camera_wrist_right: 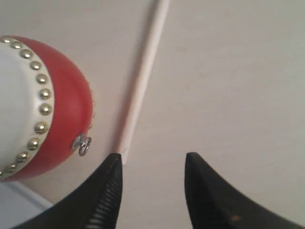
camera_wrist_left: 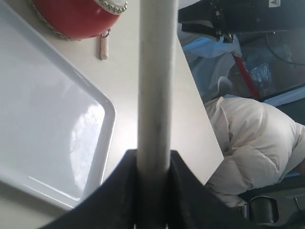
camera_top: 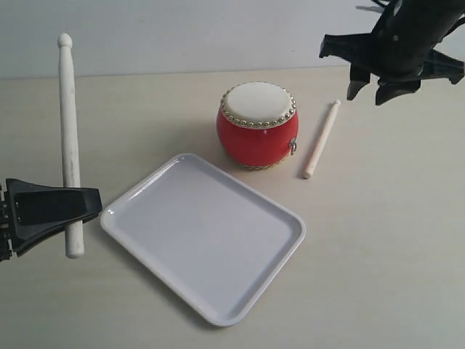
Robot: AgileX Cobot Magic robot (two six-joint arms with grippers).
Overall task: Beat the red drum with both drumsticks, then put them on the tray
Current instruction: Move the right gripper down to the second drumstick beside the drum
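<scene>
Left fingers [camera_wrist_left: 116, 195]: closed tight on a slim pale wooden drumstick [camera_top: 69, 109], gripped near its butt end, off the tabletop [camera_top: 392, 254], left of the tray.
Right fingers [camera_wrist_right: 102, 200]: partly open, holding nothing, raised above the second pale wooden drumstick [camera_top: 322, 138].
Second drumstick: flat on the tabletop, just right of the drum, not touching it.
Drum: squat glossy red drum with cream skin and gold studs [camera_top: 258, 127], upright, just behind the tray.
Tray: flat glossy white rectangular tray [camera_top: 203, 225], set askew mid-tabletop.
</scene>
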